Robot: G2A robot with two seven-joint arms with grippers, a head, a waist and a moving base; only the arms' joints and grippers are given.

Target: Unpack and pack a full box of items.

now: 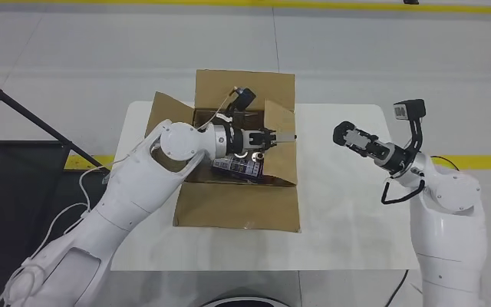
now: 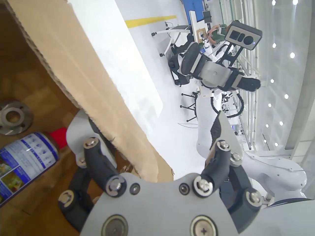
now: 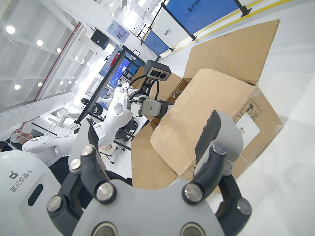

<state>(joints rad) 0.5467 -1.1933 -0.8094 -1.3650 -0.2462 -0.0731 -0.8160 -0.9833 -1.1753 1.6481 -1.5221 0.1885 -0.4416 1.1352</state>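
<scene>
The table (image 1: 345, 222) and the open cardboard box (image 1: 238, 207) are viewed from overhead, at a distance, in the top view. The left wrist view is set close behind the left gripper (image 2: 150, 124), at the box's side flap (image 2: 73, 69), and the right gripper (image 2: 247, 83) is faced well beyond the fingertips. The right wrist view is aimed past the right gripper at the box, well apart. The box is shared by all three views.

**A:** What kind of place is this?

**B:** It looks like a big robotics lab or test hall. The grey floor (image 1: 77, 61) has a yellow line (image 1: 230, 3) painted at twelve o'clock from the white counter (image 1: 345, 192).

**A:** What else shows it?

**B:** There are blue partition panels (image 3: 204, 8) on black stands, white work desks (image 2: 172, 29) with a monitor (image 2: 206, 15), and rows of round ceiling lights (image 2: 294, 1) very high up.
</scene>
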